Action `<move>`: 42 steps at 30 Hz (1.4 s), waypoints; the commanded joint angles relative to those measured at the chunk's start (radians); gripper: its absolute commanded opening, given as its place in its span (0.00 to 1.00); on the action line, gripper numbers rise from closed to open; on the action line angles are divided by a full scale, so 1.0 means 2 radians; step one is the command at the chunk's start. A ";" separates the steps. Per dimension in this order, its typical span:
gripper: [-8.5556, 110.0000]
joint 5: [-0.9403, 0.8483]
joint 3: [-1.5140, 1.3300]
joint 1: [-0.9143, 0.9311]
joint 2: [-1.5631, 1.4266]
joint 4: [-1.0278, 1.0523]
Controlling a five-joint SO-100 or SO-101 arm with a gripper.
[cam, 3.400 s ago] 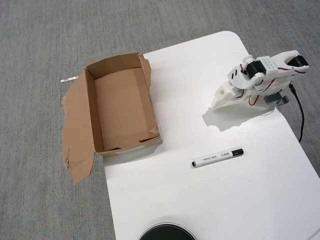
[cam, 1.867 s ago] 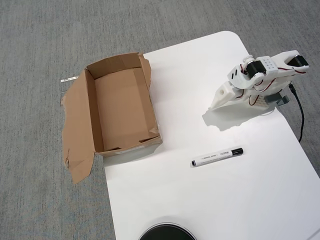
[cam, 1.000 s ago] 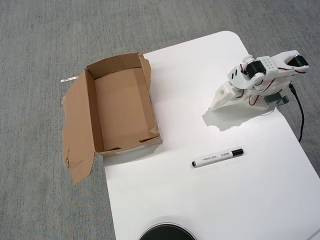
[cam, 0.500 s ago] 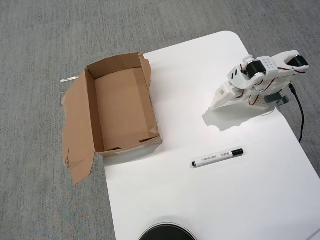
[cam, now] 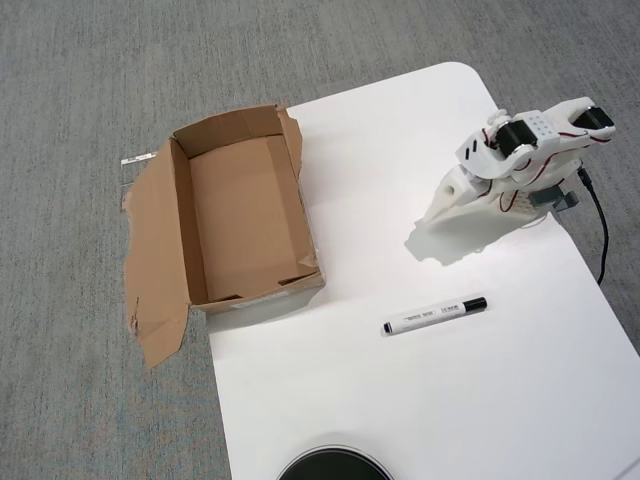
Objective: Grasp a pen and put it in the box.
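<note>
— White barrel, black cap: where does the pen [cam: 434, 315] lie?

— Flat on the white table [cam: 520, 390], alone, touching nothing. In the overhead view its cap points toward 3 o'clock, tipped slightly up, and its small black end points toward 9. Dark print runs along the barrel.

— And the box [cam: 245, 210]?

— At about 10 o'clock from the pen, well apart from it. It is brown cardboard, open on top, with nothing inside. It sits on the table's far left corner, and only its left flap hangs over the grey carpet [cam: 80, 80]. A ragged torn flap spreads flat on its left side, down toward 7 o'clock.

— Where is the arm?

— At about 1 o'clock from the pen, near the table's right edge. It is white, folded low over its base, with red wires showing. The gripper [cam: 445, 195] points down and left, toward 7 o'clock, close above the table, with its shadow just beneath. It is clear of the pen and holds nothing.

— Spread or pressed together?

— I cannot tell; from above the fingers read as 1 white wedge.

— Anything else?

— A black cable [cam: 600, 225] runs down from the arm's right side along the table edge. At 6 o'clock, on the bottom border, part of 1 round black thing [cam: 333, 467] shows.
</note>
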State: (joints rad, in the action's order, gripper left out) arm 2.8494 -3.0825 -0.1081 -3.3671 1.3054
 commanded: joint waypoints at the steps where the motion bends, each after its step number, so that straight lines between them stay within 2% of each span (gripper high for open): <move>1: 0.08 -0.183 0.034 -0.007 -0.030 0.000; 8: 0.08 -0.435 0.068 -0.007 -0.030 -0.017; 13: 0.08 -0.526 0.079 -0.007 -0.030 -0.091; 21: 0.08 -0.543 0.080 -0.007 -0.029 -0.208; 29: 0.08 -0.543 0.138 -0.007 -0.014 -0.212; 36: 0.08 -0.543 0.241 -0.010 0.138 -0.216; 42: 0.08 -0.543 0.351 -0.072 0.324 -0.216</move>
State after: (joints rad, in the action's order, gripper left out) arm 1.7679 -2.5288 -0.1940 -2.9897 0.8866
